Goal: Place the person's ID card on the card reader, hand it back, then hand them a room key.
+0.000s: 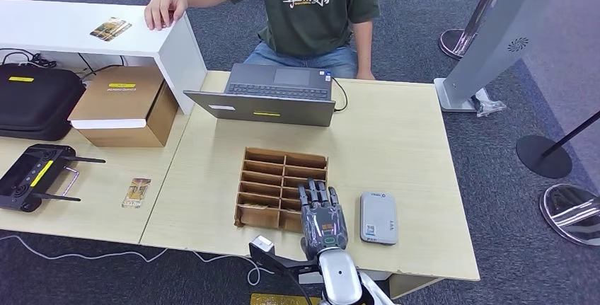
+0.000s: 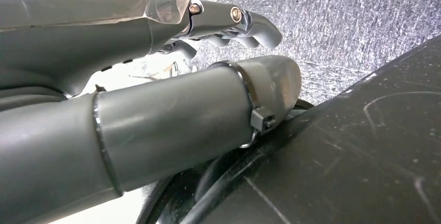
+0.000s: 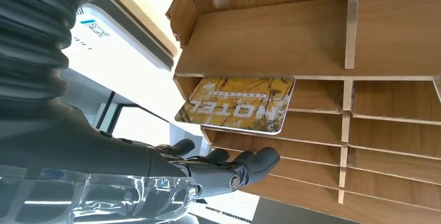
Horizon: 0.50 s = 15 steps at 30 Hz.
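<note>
A wooden slotted rack [image 1: 283,186] stands at the middle of the table. In one slot of the rack [image 3: 322,42] leans a yellow room key card [image 3: 238,104] printed HOTEL. My right hand [image 1: 322,214] hovers over the rack's near right corner with its fingers [image 3: 229,171] stretched out close beside the card, holding nothing. The grey card reader [image 1: 378,217] lies flat just right of that hand, its top bare. My left hand [image 2: 156,52] hangs low over the carpet, holding nothing. A person in a green shirt [image 1: 308,4] sits across the table, one hand [image 1: 164,9] on the white counter.
An open laptop [image 1: 272,93] sits behind the rack. A patterned card [image 1: 110,28] lies on the white counter [image 1: 64,25], another card [image 1: 136,192] on the left table beside a cardboard box [image 1: 127,105], a black case [image 1: 35,100] and a controller [image 1: 35,176]. Stanchion bases stand at the right.
</note>
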Available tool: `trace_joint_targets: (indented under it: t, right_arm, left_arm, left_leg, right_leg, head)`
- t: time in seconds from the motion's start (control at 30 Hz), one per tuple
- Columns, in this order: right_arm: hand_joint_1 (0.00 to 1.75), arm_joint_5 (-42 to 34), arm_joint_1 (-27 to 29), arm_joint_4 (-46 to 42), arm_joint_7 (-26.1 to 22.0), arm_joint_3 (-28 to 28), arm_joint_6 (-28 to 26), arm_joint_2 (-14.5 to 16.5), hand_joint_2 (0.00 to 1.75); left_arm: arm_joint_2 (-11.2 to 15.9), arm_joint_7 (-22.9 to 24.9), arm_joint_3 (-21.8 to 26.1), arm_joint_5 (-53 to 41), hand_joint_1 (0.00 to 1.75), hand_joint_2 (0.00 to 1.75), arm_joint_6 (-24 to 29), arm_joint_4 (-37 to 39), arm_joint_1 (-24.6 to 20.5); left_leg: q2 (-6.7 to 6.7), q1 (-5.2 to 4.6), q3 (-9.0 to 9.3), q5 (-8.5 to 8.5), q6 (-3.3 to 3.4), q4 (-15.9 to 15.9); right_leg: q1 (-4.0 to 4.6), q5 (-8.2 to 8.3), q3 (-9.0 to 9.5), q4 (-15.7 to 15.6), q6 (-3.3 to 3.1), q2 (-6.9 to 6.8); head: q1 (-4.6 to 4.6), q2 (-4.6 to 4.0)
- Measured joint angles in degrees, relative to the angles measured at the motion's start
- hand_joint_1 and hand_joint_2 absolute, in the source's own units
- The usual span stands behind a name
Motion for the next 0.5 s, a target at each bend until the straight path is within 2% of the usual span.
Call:
trace_joint_targets:
  t: [0.5]
  right_arm:
    - [0.00,0.90,0.35,-3.06,0.37,-0.16,-0.73,-0.01,1.75]
  left_arm:
    - [0.01,-0.11,0.09,-0.08,0.00,0.00,0.16,0.00,0.05]
  left_leg:
    - [0.00,0.00,0.00,0.00,0.00,0.00]
  right_leg:
    - [0.00,0.00,0.00,0.00,0.00,0.00]
  head:
    - [0.00,0.00]
